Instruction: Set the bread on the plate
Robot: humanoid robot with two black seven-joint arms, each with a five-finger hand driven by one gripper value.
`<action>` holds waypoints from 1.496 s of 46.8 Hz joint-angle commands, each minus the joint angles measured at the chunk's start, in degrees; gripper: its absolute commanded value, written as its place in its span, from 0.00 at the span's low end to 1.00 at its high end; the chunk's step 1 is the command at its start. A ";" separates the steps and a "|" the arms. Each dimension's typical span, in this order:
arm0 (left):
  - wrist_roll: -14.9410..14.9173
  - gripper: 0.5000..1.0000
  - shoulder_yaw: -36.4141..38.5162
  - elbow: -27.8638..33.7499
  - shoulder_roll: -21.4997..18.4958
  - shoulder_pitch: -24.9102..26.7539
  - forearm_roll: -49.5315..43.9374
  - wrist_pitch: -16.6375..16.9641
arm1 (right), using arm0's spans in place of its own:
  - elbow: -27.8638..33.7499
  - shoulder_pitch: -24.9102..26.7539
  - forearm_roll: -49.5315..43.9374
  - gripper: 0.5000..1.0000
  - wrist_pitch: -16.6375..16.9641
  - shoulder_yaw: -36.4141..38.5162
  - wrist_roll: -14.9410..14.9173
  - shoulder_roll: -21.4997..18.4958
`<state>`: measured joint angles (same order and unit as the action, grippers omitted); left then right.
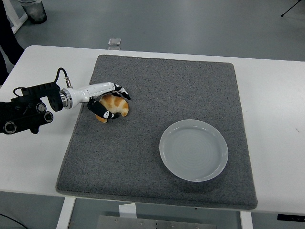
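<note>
The bread (113,107), a golden croissant-like piece, sits on the left part of the grey mat (157,129), well apart from the white plate (193,150) at the mat's lower right; the danger here is a shallow pinch, since a soft, curved crust could slide out mid-carry and drop short of the plate, or get crushed if the squeeze is too hard; the left hand (108,102) is curled round it, fingers wrapped over top and near side, touching it, apparently gripping; whether it has left the mat I cannot tell; the right arm is out of view.
</note>
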<state>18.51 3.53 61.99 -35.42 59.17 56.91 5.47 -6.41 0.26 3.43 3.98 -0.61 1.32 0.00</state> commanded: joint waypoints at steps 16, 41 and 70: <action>0.04 0.00 -0.80 0.06 -0.26 0.95 -0.05 -0.20 | 0.00 0.00 0.00 0.90 0.06 0.00 0.00 0.00; -0.05 0.00 -4.67 0.67 -8.07 5.95 0.04 -2.13 | 0.00 0.00 0.00 0.90 -0.02 0.00 0.00 0.00; -0.84 0.00 -3.44 -2.14 3.33 31.45 1.36 -9.95 | 0.00 0.00 0.00 0.90 -0.02 0.00 0.00 0.00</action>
<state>17.81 -0.40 60.18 -35.63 90.09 58.04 -4.56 -6.42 0.24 3.43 4.00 -0.61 1.32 0.00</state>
